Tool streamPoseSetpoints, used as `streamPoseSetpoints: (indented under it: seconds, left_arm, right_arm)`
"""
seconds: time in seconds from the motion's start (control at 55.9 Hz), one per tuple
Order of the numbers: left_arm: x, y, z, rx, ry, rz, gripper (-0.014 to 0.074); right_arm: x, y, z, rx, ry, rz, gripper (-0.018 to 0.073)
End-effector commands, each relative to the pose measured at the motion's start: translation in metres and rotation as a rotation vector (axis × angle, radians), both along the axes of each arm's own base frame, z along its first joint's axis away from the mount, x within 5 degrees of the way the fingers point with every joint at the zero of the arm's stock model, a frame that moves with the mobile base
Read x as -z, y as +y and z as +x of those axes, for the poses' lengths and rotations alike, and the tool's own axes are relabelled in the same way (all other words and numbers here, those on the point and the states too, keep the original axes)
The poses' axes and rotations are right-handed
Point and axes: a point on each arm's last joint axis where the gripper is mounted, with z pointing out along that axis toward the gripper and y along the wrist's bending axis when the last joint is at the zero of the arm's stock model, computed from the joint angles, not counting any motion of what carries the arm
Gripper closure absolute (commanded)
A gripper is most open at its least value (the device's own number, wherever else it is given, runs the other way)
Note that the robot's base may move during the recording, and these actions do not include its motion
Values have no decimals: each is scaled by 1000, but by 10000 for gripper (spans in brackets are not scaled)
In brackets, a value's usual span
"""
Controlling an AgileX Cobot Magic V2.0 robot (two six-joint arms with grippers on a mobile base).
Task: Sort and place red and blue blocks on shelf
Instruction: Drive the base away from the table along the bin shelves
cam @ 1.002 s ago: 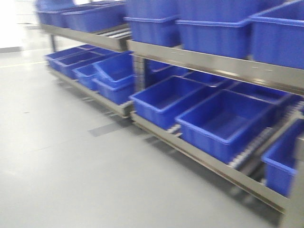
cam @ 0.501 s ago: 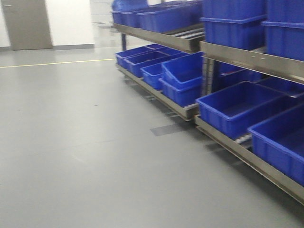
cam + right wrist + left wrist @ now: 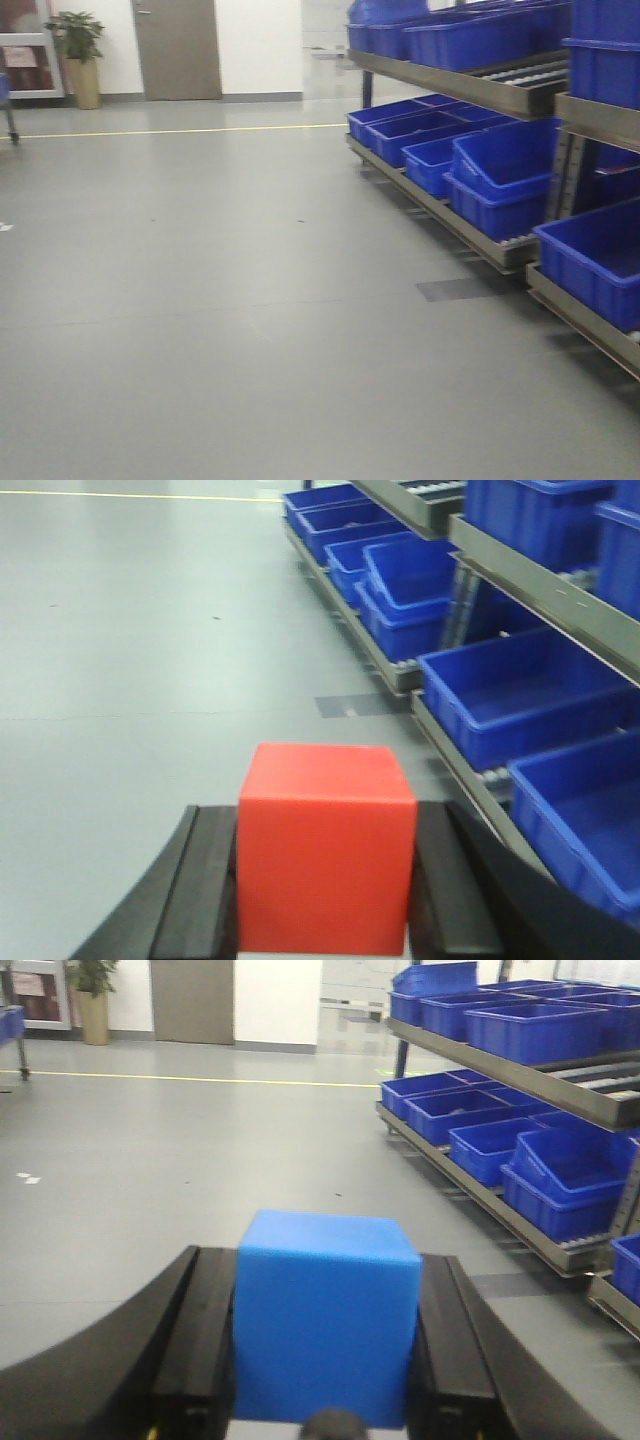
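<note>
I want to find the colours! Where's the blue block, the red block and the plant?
blue block (image 3: 325, 1320): left wrist view, middle of its front face.
red block (image 3: 325, 860): right wrist view, middle of its front face.
plant (image 3: 76, 35): front view, on its leaves.

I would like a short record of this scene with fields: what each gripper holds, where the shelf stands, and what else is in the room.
left gripper: shut on the blue block, one finger on each side
right gripper: shut on the red block, same way
shelf: right side of every view, tiered, steel rails
blue tubs: in rows on the tiers; one lower tub sits tilted inside another
blocks on shelf: none visible
floor: grey, yellow line across the far part
background: door and potted plant at the far wall
</note>
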Motion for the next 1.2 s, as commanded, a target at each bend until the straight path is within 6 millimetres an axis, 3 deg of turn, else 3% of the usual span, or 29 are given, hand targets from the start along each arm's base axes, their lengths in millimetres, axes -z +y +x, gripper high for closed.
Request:
streamPoseSetpoints:
  seconds: [0.0,1.181]
  left_arm:
    - [-17,2,0,-16,-106,-26,362]
    - [-17,2,0,-16,-106,-26,362]
  right_arm:
    - [-17,0,1,5,-111,-8,176]
    - [-17,0,1,5,-111,-8,176]
